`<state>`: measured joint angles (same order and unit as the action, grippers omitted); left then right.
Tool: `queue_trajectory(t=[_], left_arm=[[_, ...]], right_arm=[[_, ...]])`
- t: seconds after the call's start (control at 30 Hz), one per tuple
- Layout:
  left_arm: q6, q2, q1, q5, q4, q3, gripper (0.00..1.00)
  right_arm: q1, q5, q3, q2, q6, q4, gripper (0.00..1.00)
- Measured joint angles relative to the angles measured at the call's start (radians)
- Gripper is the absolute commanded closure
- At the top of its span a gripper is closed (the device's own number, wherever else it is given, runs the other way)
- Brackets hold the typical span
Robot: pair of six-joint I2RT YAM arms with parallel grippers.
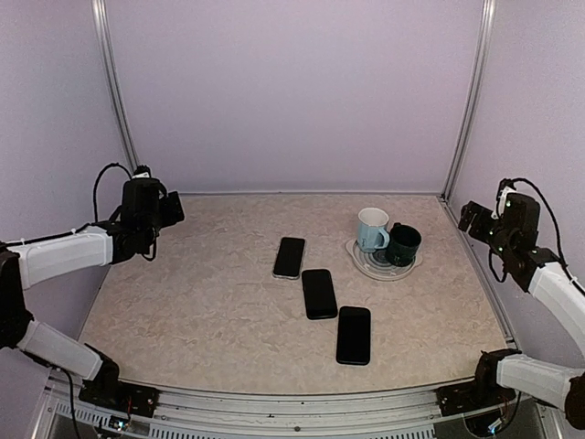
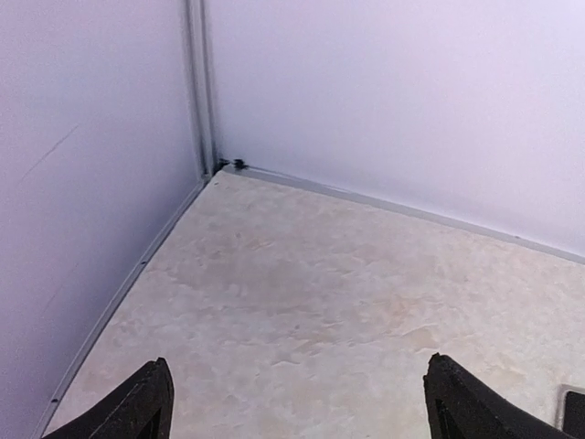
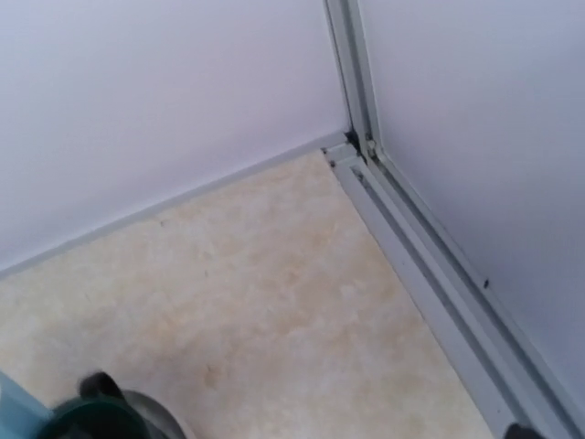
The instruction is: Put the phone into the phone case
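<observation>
Three flat black phone-shaped slabs lie in a diagonal row mid-table: one with a light rim [image 1: 289, 257], one in the middle [image 1: 319, 293] and one nearest the front [image 1: 354, 335]. I cannot tell which is the phone and which the phone case. A dark corner with a pale rim [image 2: 576, 416] shows at the left wrist view's lower right edge. My left gripper [image 1: 174, 208] [image 2: 306, 412] hovers at the far left, open and empty. My right gripper [image 1: 469, 217] hovers at the far right, away from the slabs. Only a sliver of one of its fingers [image 3: 523, 432] shows, with nothing between them.
A light blue mug [image 1: 372, 229] and a dark green mug [image 1: 402, 244] [image 3: 101, 416] stand on a round grey plate [image 1: 379, 267] right of the slabs. Lilac walls with metal corner posts [image 1: 114, 87] [image 1: 468, 96] close in the table on three sides.
</observation>
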<state>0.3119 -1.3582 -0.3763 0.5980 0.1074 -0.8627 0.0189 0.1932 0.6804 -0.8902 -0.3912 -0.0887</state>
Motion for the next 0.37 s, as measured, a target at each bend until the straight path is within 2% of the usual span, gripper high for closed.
queue_trajectory(t=[0.07, 0.17, 0.27, 0.37], left_arm=[[-0.018, 0.019, 0.002, 0.066, 0.058, 0.076, 0.01], [-0.042, 0.025, 0.006, 0.165, 0.134, 0.148, 0.01], [-0.07, 0.025, 0.015, 0.266, 0.251, 0.22, 0.01], [-0.1, 0.019, 0.023, 0.313, 0.337, 0.275, 0.01]], right_arm=[[-0.002, 0.011, -0.093, 0.026, -0.003, 0.066, 0.01], [-0.002, 0.082, -0.208, 0.061, -0.081, 0.11, 0.01], [-0.002, 0.176, -0.244, 0.058, -0.193, 0.096, 0.01], [-0.002, 0.222, -0.241, 0.026, -0.236, 0.092, 0.01]])
